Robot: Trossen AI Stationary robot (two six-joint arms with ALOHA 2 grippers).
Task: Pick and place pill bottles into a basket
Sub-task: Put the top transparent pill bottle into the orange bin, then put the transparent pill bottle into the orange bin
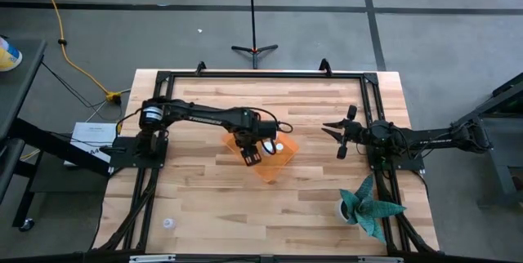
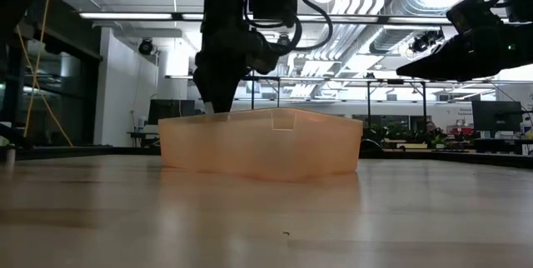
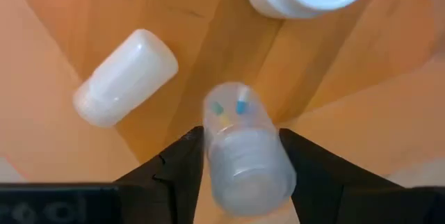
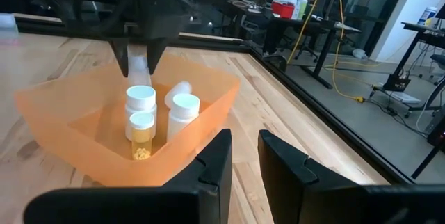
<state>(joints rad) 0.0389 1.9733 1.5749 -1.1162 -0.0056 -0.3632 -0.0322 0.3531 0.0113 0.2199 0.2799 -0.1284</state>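
Basket [image 2: 260, 143] rests on table [image 2: 266, 218]. Left gripper [image 2: 218, 101] hangs over its rim. Right arm [image 2: 475, 43] held high, apart.

No legible text, label, brand, number or sign anywhere on any surface, except the brand name TROSSEN on the left arm.
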